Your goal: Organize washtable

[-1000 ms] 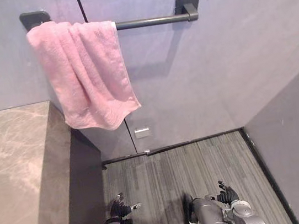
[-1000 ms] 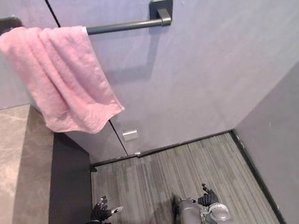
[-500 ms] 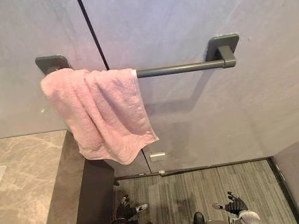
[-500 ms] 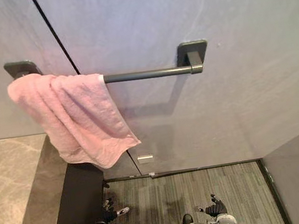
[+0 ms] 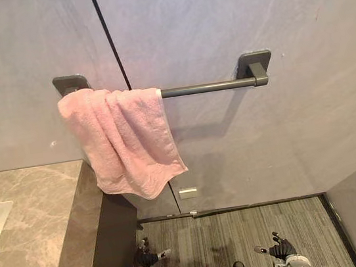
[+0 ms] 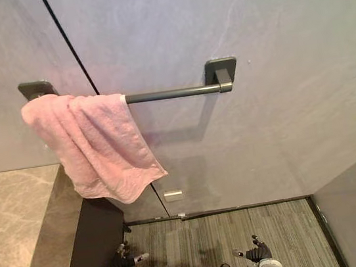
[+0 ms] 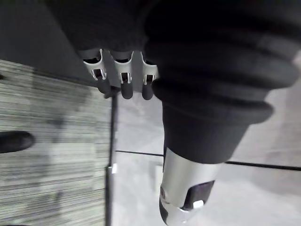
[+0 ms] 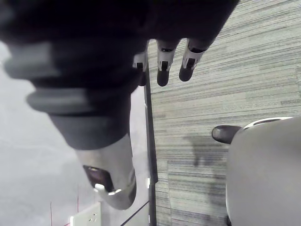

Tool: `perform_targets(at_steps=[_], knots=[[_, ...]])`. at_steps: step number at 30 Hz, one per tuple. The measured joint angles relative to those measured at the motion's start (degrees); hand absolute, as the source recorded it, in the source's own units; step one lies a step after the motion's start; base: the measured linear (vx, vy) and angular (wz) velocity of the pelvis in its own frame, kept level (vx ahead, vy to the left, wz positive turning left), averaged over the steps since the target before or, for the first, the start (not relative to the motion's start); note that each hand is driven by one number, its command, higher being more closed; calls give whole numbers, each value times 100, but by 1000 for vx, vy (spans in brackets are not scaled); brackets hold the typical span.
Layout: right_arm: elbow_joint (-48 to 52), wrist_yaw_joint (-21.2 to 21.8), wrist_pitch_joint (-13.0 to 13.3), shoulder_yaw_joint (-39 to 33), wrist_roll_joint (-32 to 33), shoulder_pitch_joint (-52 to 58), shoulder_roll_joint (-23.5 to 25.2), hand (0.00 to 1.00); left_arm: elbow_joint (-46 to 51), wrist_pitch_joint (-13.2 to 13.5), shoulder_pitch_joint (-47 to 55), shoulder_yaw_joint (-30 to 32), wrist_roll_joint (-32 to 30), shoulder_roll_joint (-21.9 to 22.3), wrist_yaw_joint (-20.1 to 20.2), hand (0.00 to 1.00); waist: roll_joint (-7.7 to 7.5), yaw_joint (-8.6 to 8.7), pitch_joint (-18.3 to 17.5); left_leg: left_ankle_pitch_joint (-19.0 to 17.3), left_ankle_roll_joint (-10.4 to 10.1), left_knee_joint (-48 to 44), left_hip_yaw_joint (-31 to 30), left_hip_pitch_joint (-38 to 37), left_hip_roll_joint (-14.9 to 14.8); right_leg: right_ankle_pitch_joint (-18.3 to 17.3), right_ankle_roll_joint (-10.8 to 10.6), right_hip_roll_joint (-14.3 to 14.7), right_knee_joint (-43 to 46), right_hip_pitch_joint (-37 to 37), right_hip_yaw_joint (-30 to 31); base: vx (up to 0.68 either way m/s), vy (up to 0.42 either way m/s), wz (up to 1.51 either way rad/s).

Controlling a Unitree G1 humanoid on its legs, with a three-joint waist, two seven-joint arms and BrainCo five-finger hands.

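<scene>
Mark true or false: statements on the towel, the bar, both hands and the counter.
1. The pink towel hangs over the dark towel bar. True.
2. The towel is spread along the whole bar. False: it is bunched at the bar's left end, and the rest of the bar is bare.
3. The left hand grips the towel. False: it hangs low over the striped floor, fingers relaxed, holding nothing.
4. The right hand is open and empty. True.
5. The marble countertop lies to the right of the towel. False: it lies to the left, below the towel.
</scene>
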State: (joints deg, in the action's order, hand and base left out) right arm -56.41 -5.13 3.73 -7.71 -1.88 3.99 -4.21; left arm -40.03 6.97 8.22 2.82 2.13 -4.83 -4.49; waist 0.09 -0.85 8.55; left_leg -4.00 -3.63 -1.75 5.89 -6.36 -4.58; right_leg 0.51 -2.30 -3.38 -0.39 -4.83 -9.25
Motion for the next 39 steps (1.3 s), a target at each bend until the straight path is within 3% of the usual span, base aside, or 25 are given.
perform_targets(at_steps=[5,14,26,39], knots=[[291,8,9,199,-112,44,-99,0,1984,129,456,310,340,1,-80,0,14,-7,-88,66,41,168,-198,8,84,2,-17,-54,-67,-8,-125,7,8,13],[390,15,0,431,-337,22,-78,0,3406,288,492,481,624,18,-218,0,7,-40,-159,77,59,185,-436,-33,124,0,-20,-77,-121,-206,-306,16,7,12],[381,11,-17,612,-439,129,-113,0,4774,526,422,647,598,-93,-458,0,-9,-8,-182,218,65,331,-584,-36,142,-4,-21,-90,-124,-186,-417,-50,-8,5],[341,46,-17,715,-550,147,-253,0,4816,542,308,1143,438,-779,-581,0,9,-12,-294,217,65,381,-546,-26,144,-1,-20,-77,-173,-177,-367,-4,0,0]])
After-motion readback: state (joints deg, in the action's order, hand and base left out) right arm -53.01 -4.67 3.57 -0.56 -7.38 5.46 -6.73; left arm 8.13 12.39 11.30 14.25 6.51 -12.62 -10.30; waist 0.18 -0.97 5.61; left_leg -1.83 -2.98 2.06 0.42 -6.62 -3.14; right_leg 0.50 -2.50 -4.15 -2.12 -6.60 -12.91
